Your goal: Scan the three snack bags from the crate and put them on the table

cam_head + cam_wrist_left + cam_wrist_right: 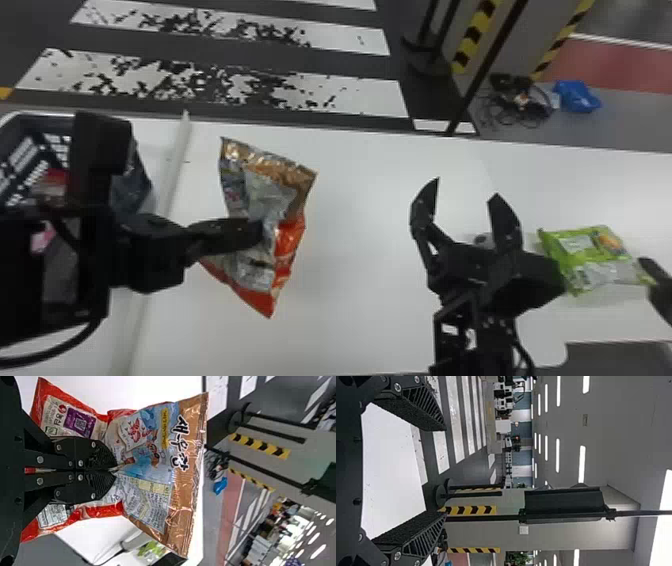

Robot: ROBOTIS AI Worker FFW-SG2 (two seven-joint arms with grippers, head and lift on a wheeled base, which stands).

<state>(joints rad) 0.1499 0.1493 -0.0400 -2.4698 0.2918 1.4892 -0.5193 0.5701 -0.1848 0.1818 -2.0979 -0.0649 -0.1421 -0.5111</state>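
Snack bag (287, 202), qty 1: pinched mid-body by L claw (115, 470), over tabletop (362, 300); long axis approx. upright, brown end up. R claw (466, 187): wide, to bag's R; L nearer.

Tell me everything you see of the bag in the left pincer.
The bag looks like glossy, crinkled film, orange-red at one end and brown at the other, with a silvery, pale-blue middle. The left wrist view shows shrimp artwork, a purple panel with a square code, and a crimped brown edge. The left pincer is shut on it near its middle, creasing it; it hangs tilted, apparently above the white table.
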